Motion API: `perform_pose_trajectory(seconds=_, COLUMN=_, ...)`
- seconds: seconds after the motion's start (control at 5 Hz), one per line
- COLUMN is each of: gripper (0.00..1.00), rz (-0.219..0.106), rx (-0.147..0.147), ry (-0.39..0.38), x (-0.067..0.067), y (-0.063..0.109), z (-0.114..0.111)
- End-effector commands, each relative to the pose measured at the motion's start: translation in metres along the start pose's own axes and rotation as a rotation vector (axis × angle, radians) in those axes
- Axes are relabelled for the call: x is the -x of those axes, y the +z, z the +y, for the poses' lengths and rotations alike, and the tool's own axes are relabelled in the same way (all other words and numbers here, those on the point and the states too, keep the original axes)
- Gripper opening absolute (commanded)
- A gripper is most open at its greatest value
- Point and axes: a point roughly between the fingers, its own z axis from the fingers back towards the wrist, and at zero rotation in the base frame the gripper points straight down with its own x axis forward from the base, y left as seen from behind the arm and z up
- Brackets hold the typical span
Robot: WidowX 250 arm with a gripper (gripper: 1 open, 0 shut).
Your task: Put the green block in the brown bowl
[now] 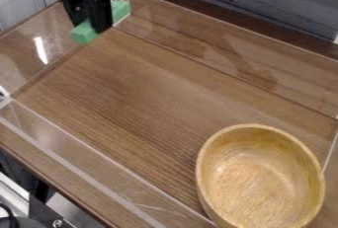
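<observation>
In the single camera view we look down along a wooden table (pixel 145 104) with a dark grain running from the far left toward the near right, closed in by clear panels that catch pale reflections.

At the far left corner we see the black gripper (pixel 90 22), pointing steeply down. Its fingers are drawn together on the green block (pixel 87 30): the block's middle is hidden behind the black fingers, with one green end showing to the lower left of them and the other end showing to their upper right. So the bar sits tilted across the grip, slanting from near left to far right. We cannot tell from this view whether the block's lower end touches the table or hangs just above it.

The brown bowl (pixel 306 158) stands at the near right corner, upright, its thick tan rim a full ring and its pale speckled inside open to us. Part of its near edge runs out of the bottom of the picture. The bowl and the block are well apart, at opposite corners of the table, with bare wood between them.
</observation>
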Motion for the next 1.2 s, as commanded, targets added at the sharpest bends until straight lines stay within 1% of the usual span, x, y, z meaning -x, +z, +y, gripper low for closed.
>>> perform_pose_trajectory(seconds=0.0, gripper=0.0, rz=-0.064, rx=-0.043, ry=0.011, x=-0.009, y=0.017, z=0.013)
perform_pose_trajectory(seconds=0.2, gripper=0.0, rz=-0.067, rx=-0.047, ry=0.025, x=-0.014, y=0.014, z=0.026)
perform_pose_trajectory(seconds=0.4, gripper=0.0, rz=-0.069, rx=-0.051, ry=0.041, x=-0.02, y=0.013, z=0.044)
perform_pose_trajectory(seconds=0.6, gripper=0.0, rz=-0.071, rx=-0.054, ry=0.058, x=-0.025, y=0.011, z=0.055)
perform_pose_trajectory(seconds=1.0, gripper=0.0, rz=-0.07, rx=-0.055, ry=0.078, x=-0.032, y=0.002, z=0.058)
